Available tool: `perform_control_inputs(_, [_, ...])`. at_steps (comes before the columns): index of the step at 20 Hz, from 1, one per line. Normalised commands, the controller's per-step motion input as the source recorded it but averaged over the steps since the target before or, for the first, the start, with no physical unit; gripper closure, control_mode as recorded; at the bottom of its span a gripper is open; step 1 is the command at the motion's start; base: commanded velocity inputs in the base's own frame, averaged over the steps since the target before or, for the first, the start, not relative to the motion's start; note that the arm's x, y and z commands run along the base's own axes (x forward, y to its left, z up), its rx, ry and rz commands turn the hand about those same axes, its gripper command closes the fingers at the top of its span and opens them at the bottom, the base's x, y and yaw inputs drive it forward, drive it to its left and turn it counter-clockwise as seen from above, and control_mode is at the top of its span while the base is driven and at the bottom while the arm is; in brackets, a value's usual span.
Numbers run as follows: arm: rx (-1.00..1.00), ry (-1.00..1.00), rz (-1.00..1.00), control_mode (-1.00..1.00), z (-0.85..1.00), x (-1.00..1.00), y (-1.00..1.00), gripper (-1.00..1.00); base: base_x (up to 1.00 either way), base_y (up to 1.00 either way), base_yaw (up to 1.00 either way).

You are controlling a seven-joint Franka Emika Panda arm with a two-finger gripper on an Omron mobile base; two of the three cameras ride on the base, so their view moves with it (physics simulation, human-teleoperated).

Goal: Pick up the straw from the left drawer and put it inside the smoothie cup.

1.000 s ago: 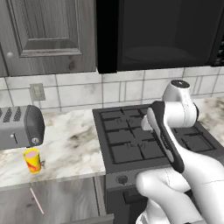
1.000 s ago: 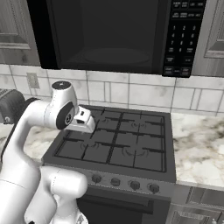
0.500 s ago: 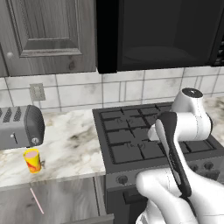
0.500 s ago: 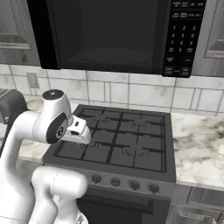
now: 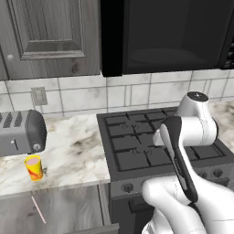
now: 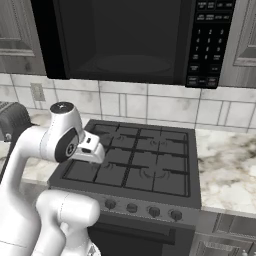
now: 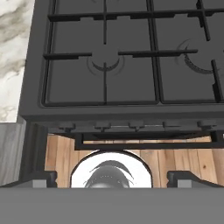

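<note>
1. The hand sits over the front edge of the stove, looking down past the burner grates to the oven handle and the wood floor below. Its two finger tips stand wide apart with nothing between them, so it's open and empty

2. The straw is well off to the hand's left and lower down, lying flat in the open left drawer. Makes sense, a stick that thin just rests on the drawer bottom

3. The smoothie cup stands upright on the counter, also way left of the hand, just in front of the toaster and right above the drawer, so it's a short hop from straw to cup once grabbed

4. My guess: the pick hasn't started, the arm looks to be in transit, nowhere near the drawer

5. The tricky bit will be pinching something that skinny off a flat surface
</note>
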Motion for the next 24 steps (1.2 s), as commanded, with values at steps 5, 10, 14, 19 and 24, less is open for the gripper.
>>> perform_control_inputs(5, [0.0, 0.06, 0.0, -1.0, 0.01, 0.17, 0.0, -1.0, 0.0, 0.0, 0.0])
perform_control_inputs(10, [0.0, 0.0, 0.0, -1.0, 0.0, 0.01, 0.0, -1.0, 0.0, 0.0, 0.0])
perform_control_inputs(14, [0.0, 0.0, 0.0, 1.0, 0.0, 0.0, 0.0, -1.0, -0.02, 0.0, 0.0])
perform_control_inputs(19, [0.0, 0.0, 0.0, 1.0, 0.0, 0.0, 0.0, -1.0, -0.46, -0.06, -0.01])
perform_control_inputs(24, [0.0, 0.0, 0.0, 1.0, 0.0, 0.0, 0.0, -1.0, -0.65, -0.18, -0.01])
